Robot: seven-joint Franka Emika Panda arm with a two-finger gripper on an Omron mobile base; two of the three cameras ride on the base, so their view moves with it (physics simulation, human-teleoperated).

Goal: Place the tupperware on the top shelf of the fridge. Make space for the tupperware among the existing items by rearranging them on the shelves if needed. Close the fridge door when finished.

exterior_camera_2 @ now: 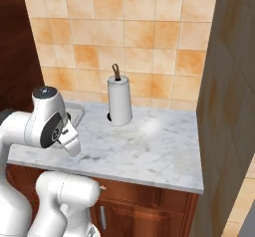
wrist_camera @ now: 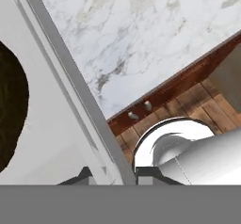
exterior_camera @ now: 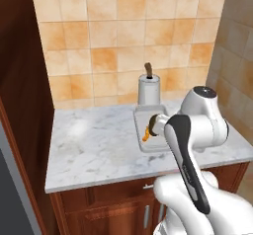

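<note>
The tupperware (exterior_camera: 147, 141) is a shallow whitish container held above the marble counter (exterior_camera: 94, 145), with an orange food bit (exterior_camera: 146, 134) inside. My arm covers its right half. A corner of the tupperware (exterior_camera_2: 75, 112) shows behind my arm in the right base view. In the hand view its rim (wrist_camera: 70, 77) runs diagonally, with a dark brown lump (wrist_camera: 9, 110) on its pale floor. My gripper (wrist_camera: 113, 175) is shut on that rim, one fingertip on each side of the wall. The fridge, its shelves and the existing items are out of view.
A white paper-towel roll on a stand (exterior_camera: 149, 88) stands just behind the container, against the tiled wall (exterior_camera_2: 119, 101). Wooden cabinet fronts (exterior_camera: 108, 199) run below the counter edge. A dark wood panel (exterior_camera: 20, 81) rises on the left, and a tall panel (exterior_camera_2: 229, 106) on the right.
</note>
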